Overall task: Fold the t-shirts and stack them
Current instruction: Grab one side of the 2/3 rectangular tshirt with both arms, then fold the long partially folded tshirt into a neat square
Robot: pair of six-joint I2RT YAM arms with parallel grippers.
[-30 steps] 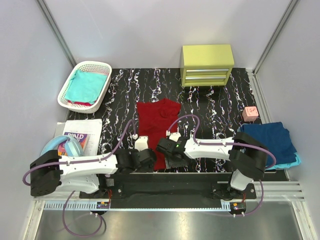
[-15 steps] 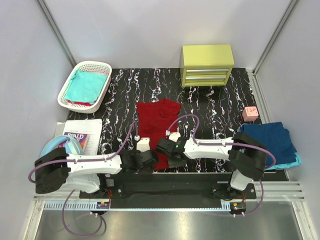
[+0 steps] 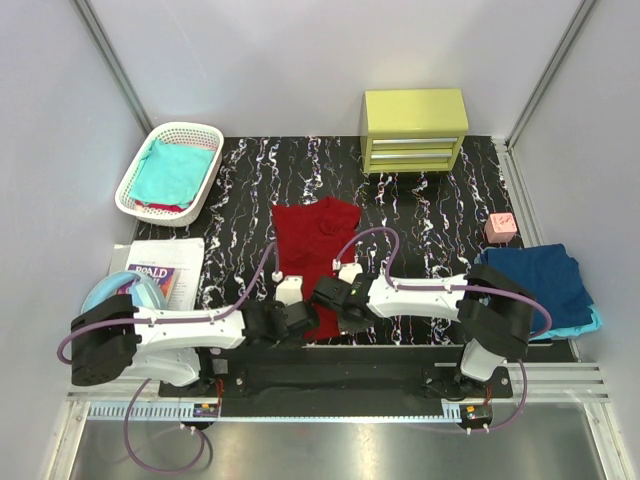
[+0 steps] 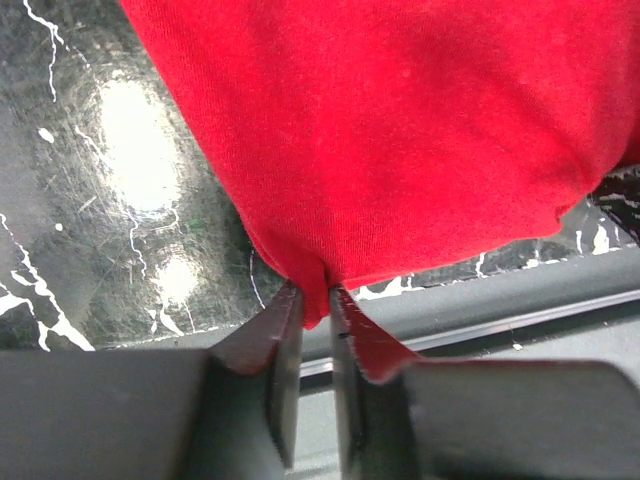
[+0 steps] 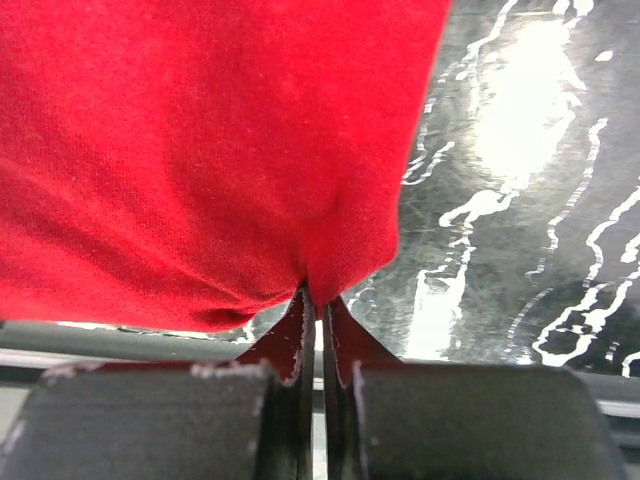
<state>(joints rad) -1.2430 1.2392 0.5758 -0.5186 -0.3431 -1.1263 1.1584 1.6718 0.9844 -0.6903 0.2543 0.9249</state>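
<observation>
Pinching the red shirt (image 3: pixel 316 232) along its edge farthest from the drawers (image 3: pixel 414 130), the left gripper (image 4: pixel 315 300) and right gripper (image 5: pixel 314 298) are each clamped on its cloth. The shirt lies spread, left of the drawers.

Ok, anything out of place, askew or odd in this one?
Nothing spilled or damaged. The dark red t-shirt is bunched at its near hem, where the left gripper and right gripper each pinch the edge. The navy t-shirt sits slightly askew on the light blue t-shirt at the right.
</observation>
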